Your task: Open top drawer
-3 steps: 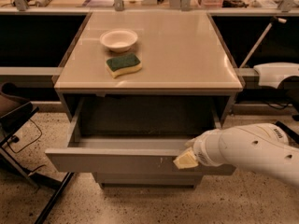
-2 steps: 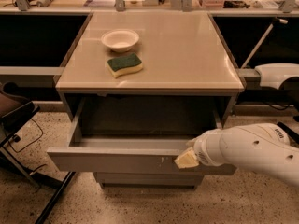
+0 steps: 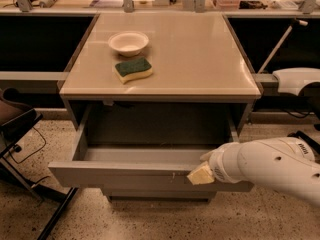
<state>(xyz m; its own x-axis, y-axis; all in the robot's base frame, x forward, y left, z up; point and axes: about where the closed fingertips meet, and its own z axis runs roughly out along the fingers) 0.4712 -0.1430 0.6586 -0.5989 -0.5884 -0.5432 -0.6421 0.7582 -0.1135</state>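
The top drawer is a wide grey handleless drawer under the beige cabinet top. It stands pulled out towards me, and its grey interior shows. Small white scratch marks sit on its front panel right of centre. My gripper comes in from the right on a white arm. It sits at the drawer's front rim, right of centre, with its yellowish fingertips against the top edge of the panel.
A white bowl and a green and yellow sponge lie on the cabinet top. A lower drawer front shows beneath. A dark chair stands at the left. A white robot part is at the right.
The view has hardly shifted. The drawer is pulled out slightly further than before, and the gripper stays at its front rim.
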